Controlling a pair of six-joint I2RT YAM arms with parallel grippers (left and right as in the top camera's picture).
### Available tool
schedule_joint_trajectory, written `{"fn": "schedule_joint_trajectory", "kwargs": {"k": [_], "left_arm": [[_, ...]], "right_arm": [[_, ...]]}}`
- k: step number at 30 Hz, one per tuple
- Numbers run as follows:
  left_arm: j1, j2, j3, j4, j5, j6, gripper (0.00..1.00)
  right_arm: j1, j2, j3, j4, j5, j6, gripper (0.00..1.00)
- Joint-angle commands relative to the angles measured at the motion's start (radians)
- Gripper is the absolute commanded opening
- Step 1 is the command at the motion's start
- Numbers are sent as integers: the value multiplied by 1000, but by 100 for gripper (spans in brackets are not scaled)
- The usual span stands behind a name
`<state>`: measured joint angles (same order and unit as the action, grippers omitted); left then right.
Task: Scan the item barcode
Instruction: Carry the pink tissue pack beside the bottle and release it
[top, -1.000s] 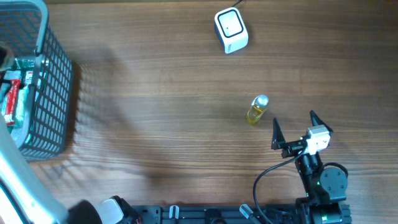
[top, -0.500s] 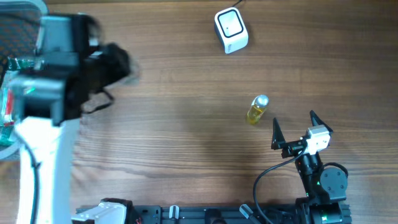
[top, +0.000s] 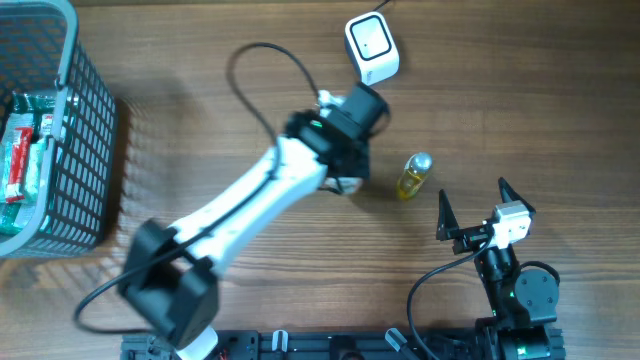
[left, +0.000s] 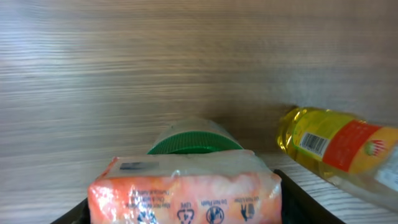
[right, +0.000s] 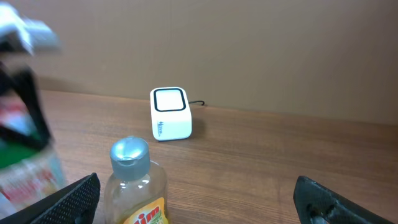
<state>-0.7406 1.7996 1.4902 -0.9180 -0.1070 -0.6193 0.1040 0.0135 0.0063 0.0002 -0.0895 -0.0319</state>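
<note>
Presentation of the packet's code to the scanner is, as I judge it, the step in hand. The left hand (top: 345, 180) is clamped on an orange printed packet (left: 185, 190), with a green round cap (left: 194, 142) showing just behind it. The packet is held above the worktop (top: 200, 200), on the near side of the white scanner (top: 371, 48) and just left of the yellow bottle (top: 413, 176), which stands upright. The right hand (top: 470, 214) sits at the near right, fingers spread wide with nothing between them.

The scanner's window faces upward, so the packet needs to go farther away, over that window, with its coded side turned down toward it. The left wrist view shows only small symbols along the packet's lower edge and no bars, so I cannot tell which face carries the code. The wrist may need to roll the packet slowly until a face reads.

The film looks glossy and soft, so it should be held flat and steady, close above the window without touching. The bottle looks likely to tip if brushed, so the move should keep away from it.
</note>
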Motion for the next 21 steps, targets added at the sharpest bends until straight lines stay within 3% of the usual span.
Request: {"fn": "schedule_joint_trajectory", "kwargs": {"k": [1,8,12,17,21], "left_arm": [[-79,74,-5,59,-103,-26,55],[-138,129,-6,114,-150,-93,60],[-139,146,-6,114,-140,-93,75],[-139,154,-5,114,-122,-91,84],[-138,83,-5,108,-121,-92,71]], "right_arm": [[3,-6,-1,6,-14,-14,100],[3,-6,-1,5,-14,-14,99],[3,-6,-1,6,-14,-14,100],[3,-6,-1,6,-14,-14,100],[3,-6,-1,6,-14,-14,100]]}}
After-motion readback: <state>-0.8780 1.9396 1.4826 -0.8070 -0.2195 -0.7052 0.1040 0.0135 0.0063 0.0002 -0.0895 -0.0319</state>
